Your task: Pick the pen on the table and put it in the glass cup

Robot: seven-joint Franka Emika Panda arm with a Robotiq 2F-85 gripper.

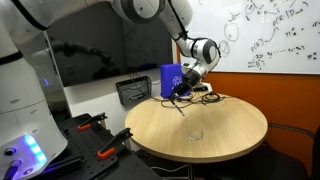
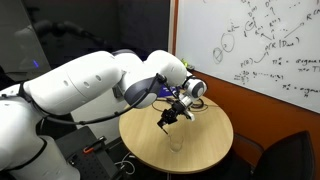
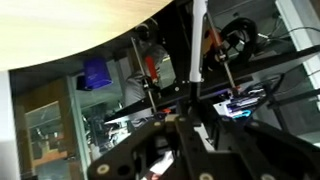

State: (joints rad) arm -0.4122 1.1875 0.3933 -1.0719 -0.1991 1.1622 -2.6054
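Robot arm (image 2: 85, 90) holds the pen (image 1: 181, 105) over the table (image 2: 212, 138), whiteboard (image 2: 260, 45) behind.

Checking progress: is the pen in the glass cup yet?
No, the glass cup stands empty on the round table.

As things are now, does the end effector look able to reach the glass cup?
Probably yes. The glass cup stands alone on the open table, and the end effector hangs above the table near the blue box, with nothing between them.
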